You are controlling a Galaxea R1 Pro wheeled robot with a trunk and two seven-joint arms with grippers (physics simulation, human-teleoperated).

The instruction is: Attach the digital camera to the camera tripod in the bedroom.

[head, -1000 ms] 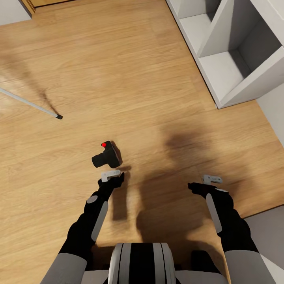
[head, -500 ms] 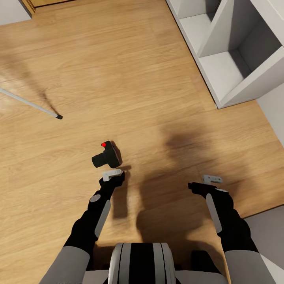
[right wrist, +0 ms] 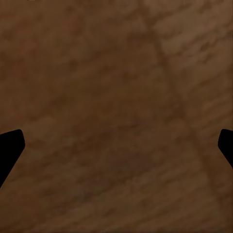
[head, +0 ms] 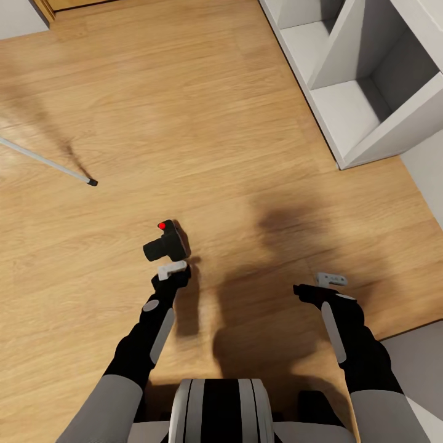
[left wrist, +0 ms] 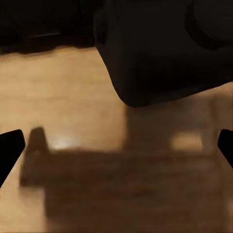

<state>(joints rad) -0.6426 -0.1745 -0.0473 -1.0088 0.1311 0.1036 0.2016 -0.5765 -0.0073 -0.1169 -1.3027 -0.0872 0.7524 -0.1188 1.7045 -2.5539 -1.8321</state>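
The digital camera (head: 166, 242) is small and black, with a stubby lens pointing toward the left and a bright red dot on its top; it lies on the light wood floor (head: 203, 123), well away from the floor's edges. 1 silver-white leg of the camera tripod (head: 46, 161) slants down to a black foot planted near the floor's left edge, well apart from the camera.

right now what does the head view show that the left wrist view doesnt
Head view: the small black digital camera's bright red dot, the silver-white tripod leg with its black foot, the white cube shelves, the right gripper apart from the camera, and the left gripper just short of it.

Left wrist view: the camera's dark body close up ahead of the widely parted black fingertips, not yet between them.

Both: the camera on the light wood floor, and shadows.
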